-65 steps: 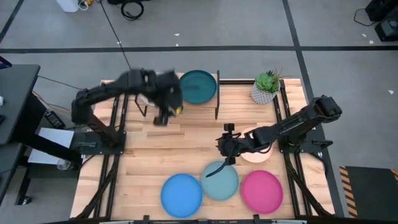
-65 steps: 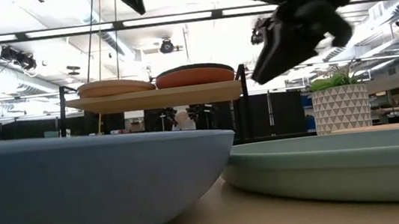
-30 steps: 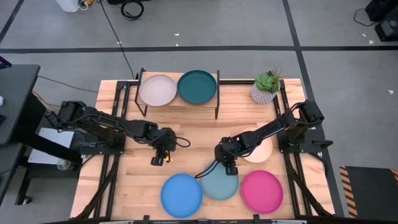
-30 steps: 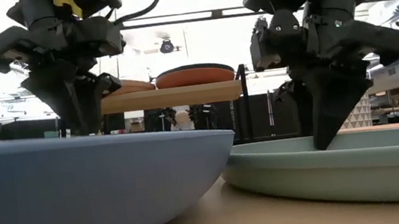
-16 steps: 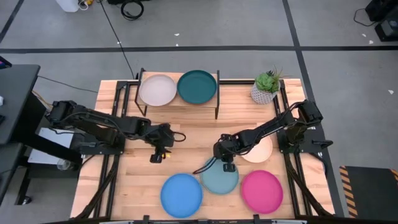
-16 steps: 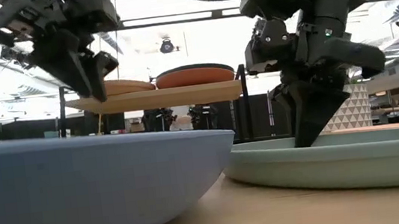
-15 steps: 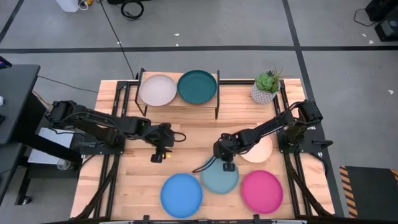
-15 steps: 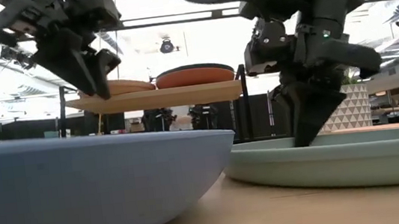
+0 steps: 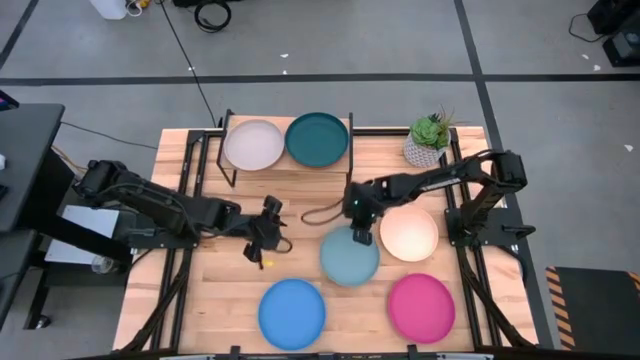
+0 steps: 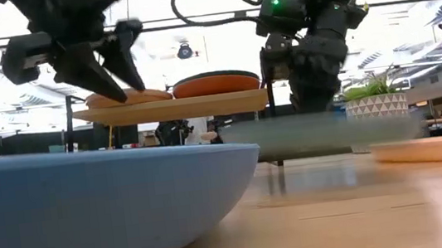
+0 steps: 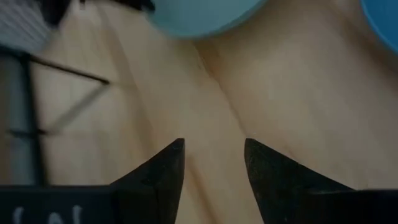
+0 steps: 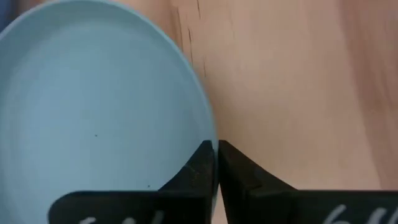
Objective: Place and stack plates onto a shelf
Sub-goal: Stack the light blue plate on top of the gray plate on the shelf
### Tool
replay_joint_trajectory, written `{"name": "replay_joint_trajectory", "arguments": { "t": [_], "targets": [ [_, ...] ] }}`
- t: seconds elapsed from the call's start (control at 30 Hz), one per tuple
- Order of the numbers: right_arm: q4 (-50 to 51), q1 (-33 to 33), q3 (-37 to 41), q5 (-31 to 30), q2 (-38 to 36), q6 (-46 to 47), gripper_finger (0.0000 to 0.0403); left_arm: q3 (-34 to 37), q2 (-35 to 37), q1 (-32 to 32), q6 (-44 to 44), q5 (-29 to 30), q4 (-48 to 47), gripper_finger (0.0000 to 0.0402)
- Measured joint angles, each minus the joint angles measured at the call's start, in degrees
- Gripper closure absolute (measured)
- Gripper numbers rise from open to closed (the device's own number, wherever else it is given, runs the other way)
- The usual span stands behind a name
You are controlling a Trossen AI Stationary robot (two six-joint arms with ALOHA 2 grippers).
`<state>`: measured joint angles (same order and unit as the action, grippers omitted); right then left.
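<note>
Low view: light teal plate point(image 10: 322, 133) flat, level, in right gripper point(image 10: 306, 102).

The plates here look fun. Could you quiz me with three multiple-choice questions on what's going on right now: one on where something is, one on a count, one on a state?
1. Where is the dark teal plate?
A. On the shelf
B. Beside the potted plant
C. Under the blue plate

2. How many plates sit at tabletop level, off the shelf?
A. Two
B. Four
C. Six

3. What is the right gripper doing?
A. Hanging open over bare wood
B. Pinching the rim of the light teal plate
C. Holding the magenta plate

Answers: 1 A, the high view shows it on the raised board. 2 B, blue, light teal, cream and magenta. 3 B, the right wrist view shows its fingers closed on that rim; the left gripper is open over the wood.
</note>
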<state>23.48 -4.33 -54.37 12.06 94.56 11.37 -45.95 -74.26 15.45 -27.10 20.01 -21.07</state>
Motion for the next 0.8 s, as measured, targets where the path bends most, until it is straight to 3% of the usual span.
{"name": "replay_joint_trajectory", "arguments": {
  "t": [0.17, 0.37, 0.5, 0.67, 0.8],
  "targets": [
    [-0.74, -3.07, 0.0, 5.68, -2.15, 0.44, 0.0383, -0.02, -0.01, 4.35, -8.85, 6.76, 5.0, 0.0184],
    [-5.91, -4.36, -0.02, 9.32, -2.67, 3.58, 0.0377, -0.07, -2.92, 5.43, -20.3, 9.23, 11.51, 0.0147],
    [-8.56, -4.61, -0.04, 13.47, -2.71, 4.66, 0.0383, -0.05, -6.26, 5.46, -28.88, 10.25, 14.95, 0.0141],
    [-7.83, -4.82, -1.22, 13.35, -2.71, 5.14, 0.0378, -0.08, -9.23, 5.41, -39.35, 13.64, 25.7, 0.0141],
    [-7.47, -4.78, -2.83, 13.33, -2.71, 4.65, 0.0378, -0.11, -10.48, 5.24, -45.38, 10.78, 29.45, 0.0141]
  ]
}}
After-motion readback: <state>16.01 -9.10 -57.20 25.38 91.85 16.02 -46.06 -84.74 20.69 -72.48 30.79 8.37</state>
